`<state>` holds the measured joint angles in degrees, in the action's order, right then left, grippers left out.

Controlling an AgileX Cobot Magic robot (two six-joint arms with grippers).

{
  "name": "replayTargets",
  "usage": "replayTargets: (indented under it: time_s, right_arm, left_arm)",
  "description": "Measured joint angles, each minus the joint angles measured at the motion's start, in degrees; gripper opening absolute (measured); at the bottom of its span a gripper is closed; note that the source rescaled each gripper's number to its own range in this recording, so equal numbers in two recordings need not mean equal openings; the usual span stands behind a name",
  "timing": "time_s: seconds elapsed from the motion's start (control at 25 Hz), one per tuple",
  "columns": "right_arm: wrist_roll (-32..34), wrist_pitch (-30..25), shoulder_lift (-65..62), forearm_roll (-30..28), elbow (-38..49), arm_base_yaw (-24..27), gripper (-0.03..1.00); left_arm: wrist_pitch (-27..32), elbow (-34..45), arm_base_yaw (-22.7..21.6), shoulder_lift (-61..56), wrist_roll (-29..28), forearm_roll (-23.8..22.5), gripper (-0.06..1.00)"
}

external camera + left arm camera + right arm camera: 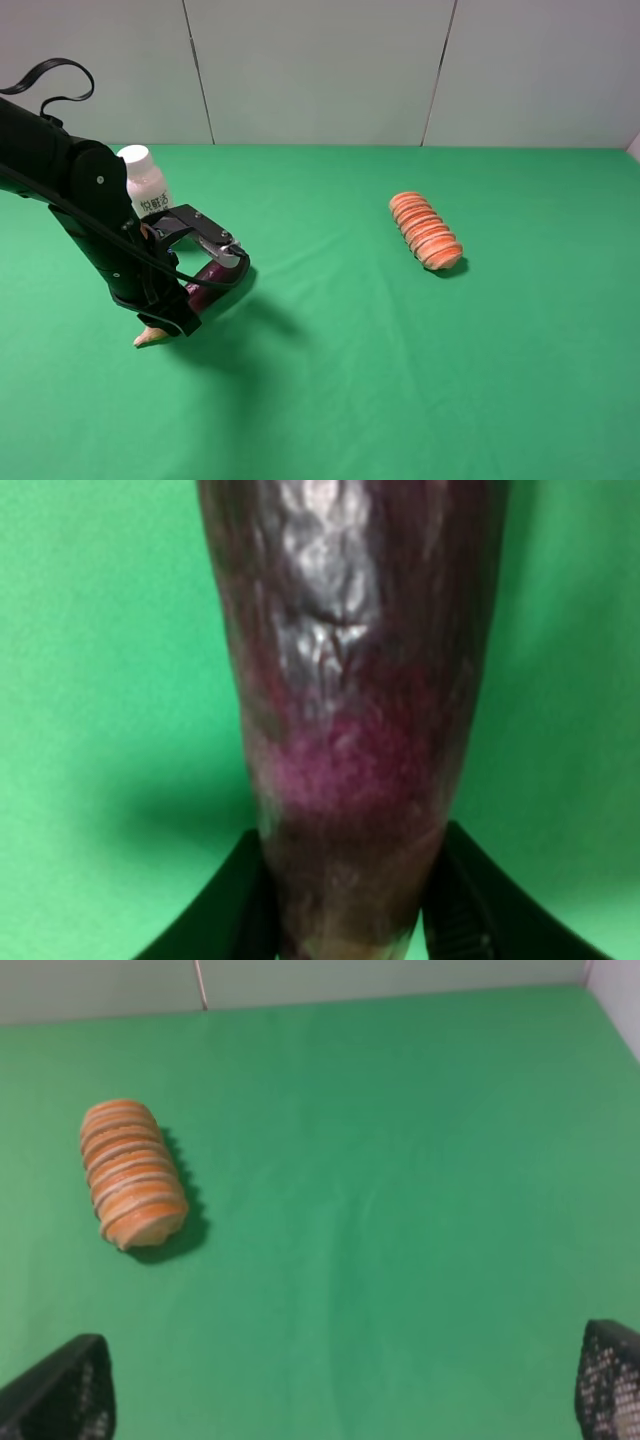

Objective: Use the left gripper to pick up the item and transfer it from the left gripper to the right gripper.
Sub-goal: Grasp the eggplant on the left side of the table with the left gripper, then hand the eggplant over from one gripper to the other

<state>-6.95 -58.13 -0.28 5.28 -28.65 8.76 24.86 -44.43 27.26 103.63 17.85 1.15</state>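
**Left gripper** (350, 920). The fingers (240, 905) are pressing in on both sides of the eggplant (350, 680), pinching it at its narrow, paling end. The dark glossy body is running away from the pinch.

**Eggplant, location.** It is sitting in the left gripper near the left edge of the surface (400, 380), roughly midway between the back and front edges. The tan tip (150, 338) is poking out just beyond the fingers, at or close to the cloth. Whether it is clearing the surface cannot be told.

**Eggplant, handling (judged).**
- It is looking firm, fairly light and smooth-skinned, so probably slippery.
- The taper is working against a hold this near the tip, since a squeeze could be pushing it out of the fingers.
- Most of the length is hanging beyond the pinch, so it is likely wanting to sag or swing.
- A hold nearer the thicker middle would be balancing better.
- The free dark end is offering the second hold for the handover.
- Hard pressure could be bruising the skin.

**Right gripper** (345, 1360). Its fingers (60, 1395) are standing spread wide, holding nothing, over bare cloth. It is not appearing in the high view.

**Bottle** (143, 180). It is standing upright toward the back-left corner, just behind the left arm.

**Loaf** (426, 230). It is lying right of the middle, nearer the back edge, well apart from the eggplant.
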Motion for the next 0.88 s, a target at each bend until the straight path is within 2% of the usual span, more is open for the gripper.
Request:
replayTargets:
  time_s: [0.2,0.68,0.88]
  right_arm:
    - [0.0,0.0,0.0,0.0,0.0,0.0,1.0]
    - [0.0,0.0,0.0,0.0,0.0,0.0,1.0]
    - [0.0,0.0,0.0,0.0,0.0,0.0,1.0]
  left_arm:
    - [0.3,0.0,0.0,-1.1,-0.1,-4.3,0.0]
    - [4.7,0.0,0.0,-12.5,-0.1,-4.7,0.0]
    - [7.7,0.0,0.0,-17.5,2.1,-4.7,0.0]
